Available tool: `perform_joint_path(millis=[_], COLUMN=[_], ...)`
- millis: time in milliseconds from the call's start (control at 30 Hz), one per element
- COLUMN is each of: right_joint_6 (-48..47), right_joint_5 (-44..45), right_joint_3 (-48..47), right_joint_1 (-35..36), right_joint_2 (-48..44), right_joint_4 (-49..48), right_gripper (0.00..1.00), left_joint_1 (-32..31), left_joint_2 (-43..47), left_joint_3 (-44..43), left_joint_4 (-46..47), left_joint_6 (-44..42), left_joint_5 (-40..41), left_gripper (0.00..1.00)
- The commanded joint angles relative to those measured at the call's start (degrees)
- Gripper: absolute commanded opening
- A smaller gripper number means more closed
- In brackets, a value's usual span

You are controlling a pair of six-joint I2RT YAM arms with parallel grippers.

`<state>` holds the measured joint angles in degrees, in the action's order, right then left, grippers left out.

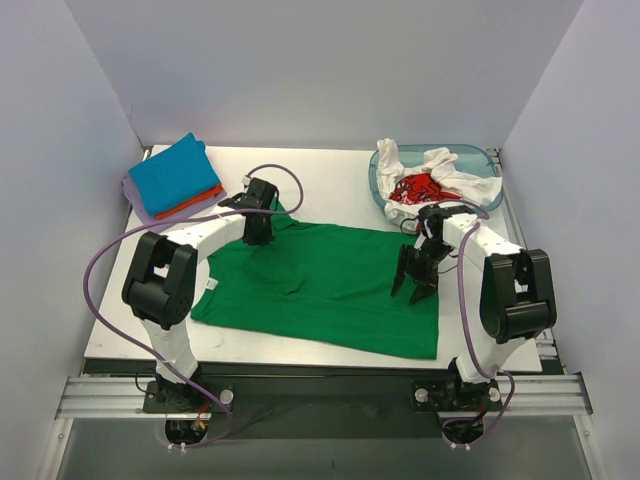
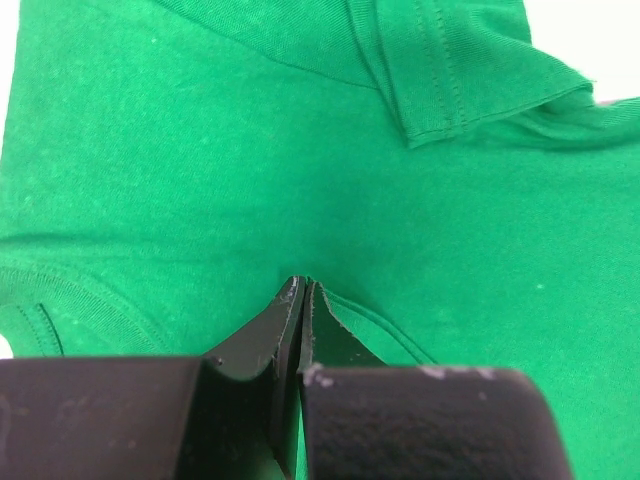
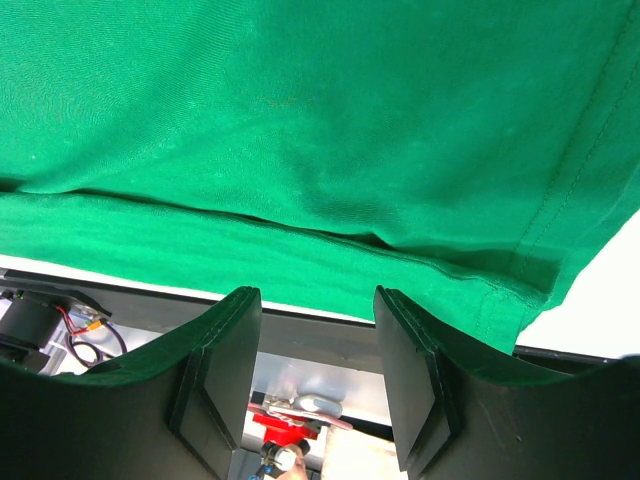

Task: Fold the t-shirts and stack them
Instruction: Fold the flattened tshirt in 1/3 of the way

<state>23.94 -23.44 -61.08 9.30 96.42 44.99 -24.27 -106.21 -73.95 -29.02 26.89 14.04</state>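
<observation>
A bright green t-shirt (image 1: 320, 285) lies spread on the white table. My left gripper (image 1: 258, 238) is at its far left part, near the collar and a sleeve. In the left wrist view the left gripper (image 2: 302, 285) is shut and pinches a raised fold of the green cloth (image 2: 200, 150); a folded sleeve (image 2: 470, 70) lies beyond. My right gripper (image 1: 412, 293) is open and empty over the shirt's right part. In the right wrist view the right gripper (image 3: 315, 300) hangs over the shirt's near hem (image 3: 300, 250).
A folded stack stands at the back left: a blue shirt (image 1: 175, 172) on an orange one (image 1: 195, 203) and a lavender one (image 1: 140, 205). A translucent blue tub (image 1: 490, 160) at the back right holds a white shirt (image 1: 440, 165) and a red shirt (image 1: 420, 187).
</observation>
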Motion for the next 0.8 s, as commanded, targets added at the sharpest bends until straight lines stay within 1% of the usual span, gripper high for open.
perform_joint_path(millis=[0,400,433,467,500,533,600,633,767], right_joint_6=[-0.39,-0.30,-0.30,-0.13,-0.21,-0.21,-0.13,-0.21,-0.65], right_joint_5=[-0.82,-0.73,-0.64,-0.55,-0.47,-0.38,-0.03,0.15,1.55], right_joint_3=[-0.45,-0.71,-0.88,-0.97,-0.97,-1.06,-1.41,-1.59,-2.29], right_joint_1=[-0.34,-0.34,-0.34,-0.34,-0.34,-0.34,-0.25,-0.33,-0.34], right_joint_2=[-0.36,-0.09,-0.18,-0.18,-0.27,-0.44,-0.97,-1.49,-3.69], right_joint_4=[2.47,2.47,2.56,2.56,2.56,2.56,2.47,2.47,2.21], right_gripper=[0.50,0.50,0.50,0.50,0.50,0.50,0.50,0.50,0.50], left_joint_1=[0.01,0.01,0.01,0.10,0.02,0.01,0.01,0.01,0.01], left_joint_2=[0.40,-3.12,-3.21,-3.30,-3.21,-3.12,-2.60,-2.16,1.96], left_joint_3=[-1.28,-3.21,-3.39,-3.56,-3.83,-4.00,-4.27,-4.62,-4.80], left_joint_4=[3.44,4.93,5.02,5.19,5.37,5.37,5.11,4.85,2.65], left_joint_6=[-1.05,-1.93,-1.85,-1.67,-1.41,-0.88,-0.62,-0.44,0.26], left_joint_5=[-1.47,-3.23,-3.41,-3.76,-3.76,-3.76,-2.80,-2.45,0.01], left_gripper=[0.00,0.00,0.01,0.06,0.21,0.31,0.43,0.52,0.64])
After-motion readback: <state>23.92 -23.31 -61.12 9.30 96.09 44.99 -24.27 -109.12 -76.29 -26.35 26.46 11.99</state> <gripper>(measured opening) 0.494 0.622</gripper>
